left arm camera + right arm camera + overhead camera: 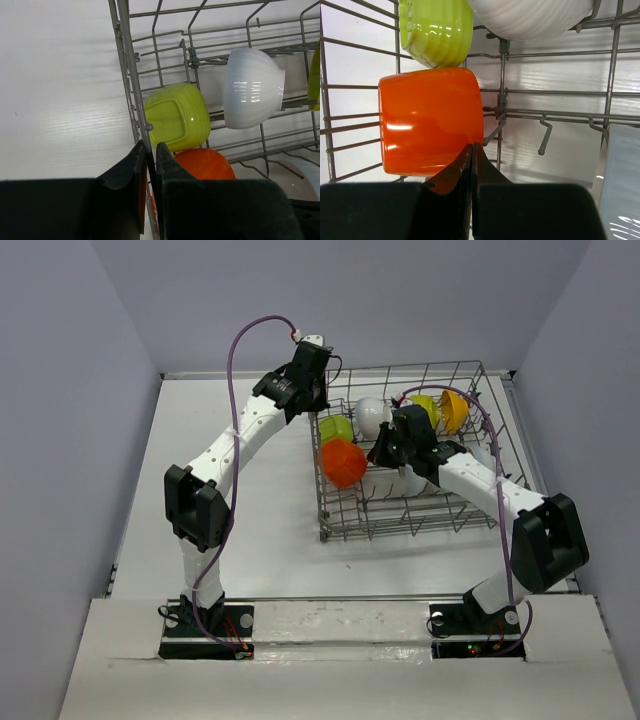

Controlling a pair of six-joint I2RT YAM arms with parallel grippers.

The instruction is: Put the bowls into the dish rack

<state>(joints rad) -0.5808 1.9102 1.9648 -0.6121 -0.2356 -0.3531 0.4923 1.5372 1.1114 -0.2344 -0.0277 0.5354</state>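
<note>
Your left gripper [151,148] is clamped on the dish rack's [125,50] side wire. Your right gripper [472,148], clenched empty, sits beside the red-orange bowl [430,125]. The lime green bowl [175,117], white bowl [252,87] and orange-yellow bowl [455,410] are racked, none shows on the tabletop [265,560], so loading looks finished.

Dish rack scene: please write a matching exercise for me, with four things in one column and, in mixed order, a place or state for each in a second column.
Column A
1. glossy red-orange bowl
2. glossy lime green bowl
3. left claw
4. right claw

Column B
a. shut on a left-wall wire of the grey wire dish rack
b. shut, holding nothing
c. by the rack's left wall, farther from the arm bases
d. by the rack's left wall, nearer the arm bases

Pairs: 1-d, 2-c, 3-a, 4-b
</note>
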